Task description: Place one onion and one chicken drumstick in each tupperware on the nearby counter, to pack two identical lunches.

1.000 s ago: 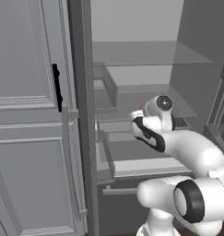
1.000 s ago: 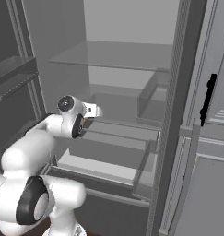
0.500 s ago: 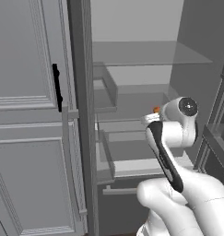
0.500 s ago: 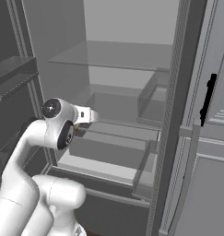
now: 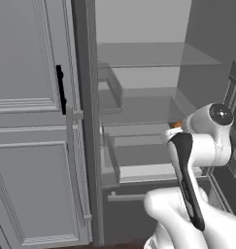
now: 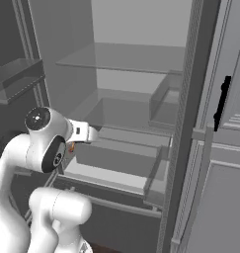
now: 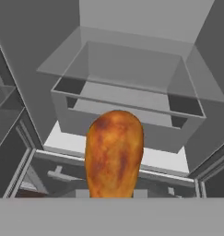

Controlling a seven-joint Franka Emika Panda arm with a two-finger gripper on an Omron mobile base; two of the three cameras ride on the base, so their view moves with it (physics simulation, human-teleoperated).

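In the left base view, two grey cabinet doors, one above the other, with a single black handle [image 5: 61, 90] on the upper one, stand at the left, just beside the open fridge [image 5: 139, 73]. Inside the fridge there are two glass shelves — an upper one [image 5: 153, 53] and a lower one [image 5: 139, 107] — and below them one grey drawer [image 5: 139, 155] pulled partly out. To the right, the white arm rises in front of the drawer, and a small orange patch of the chicken drumstick [image 5: 177, 125] peeks out at the arm's wrist.

In the right base view, the arm's round joint sits at the left, with the hand reaching right toward the drawer [image 6: 116, 160]. A sliver of orange [image 6: 71, 147] shows just under the hand. Right of the fridge interior stand the cabinet doors with their one black handle [image 6: 221, 101].

In the hand view, one chicken drumstick [image 7: 114, 154] — golden-brown, mottled darker at its top and sides — rises from the bottom of the picture, in front of the drawer [image 7: 127, 110] and the glass shelf above it. The gripper [image 7: 114, 193] is closed on the drumstick's lower end; its fingertips show on either side of the meat. The drumstick hangs clear of the drawer, touching nothing else.
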